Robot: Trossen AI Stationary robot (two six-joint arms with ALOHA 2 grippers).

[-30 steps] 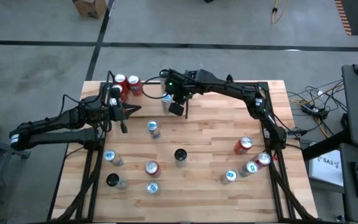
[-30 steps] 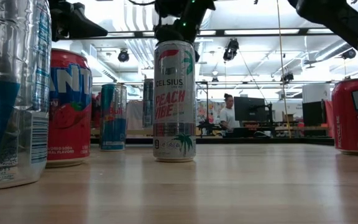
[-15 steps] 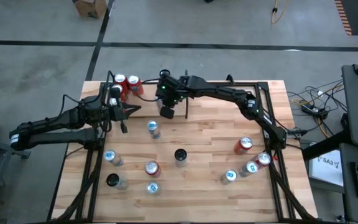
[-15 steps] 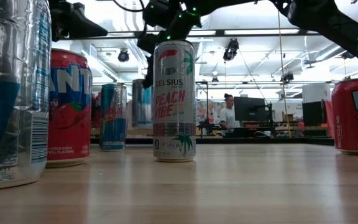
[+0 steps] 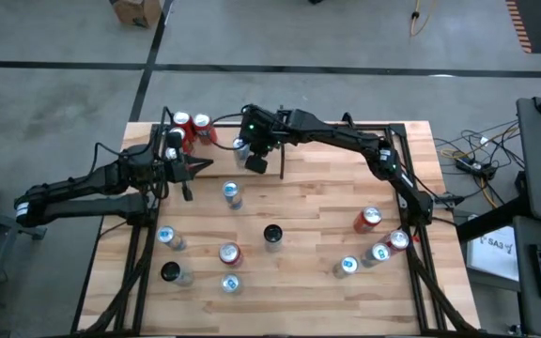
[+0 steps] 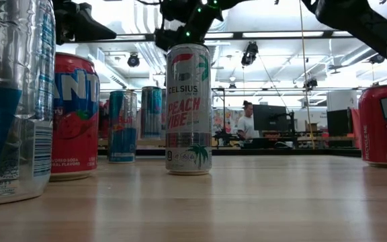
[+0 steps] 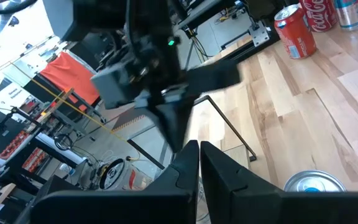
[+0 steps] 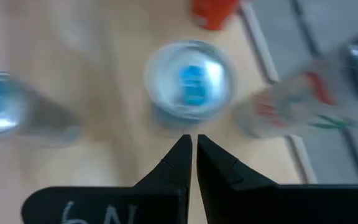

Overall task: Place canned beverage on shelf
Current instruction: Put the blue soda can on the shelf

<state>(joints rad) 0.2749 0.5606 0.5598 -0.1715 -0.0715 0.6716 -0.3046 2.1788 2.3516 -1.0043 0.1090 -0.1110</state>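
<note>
From above, the right gripper (image 5: 255, 161) hangs over the far edge of the wooden table (image 5: 308, 235), its fingers pressed together with nothing between them. A blue-topped can (image 5: 240, 148) stands upright just beside it, toward the far left corner, inside the shelf (image 5: 216, 120), whose thin black frame runs along the table's far edge. At least three red cans (image 5: 192, 123) stand further left in the same bay. The left gripper (image 5: 193, 167) waits nearby, also closed and empty, and slightly farther from that can than the right one.

At table height, the blue can (image 6: 151, 121) stands vertical on the far plank beside a slimmer blue can (image 6: 122, 126), behind the Celsius can (image 6: 188, 107). The right arm hangs above them.

The left wrist camera shows its own fingers (image 7: 185, 169) shut.

The right wrist camera looks straight down: the closed fingertips (image 8: 180, 152) sit just short of the blue-tabbed can top (image 8: 189, 81). The can appears already set on the shelf and released, and the closed right gripper is now pushing it further left.
</note>
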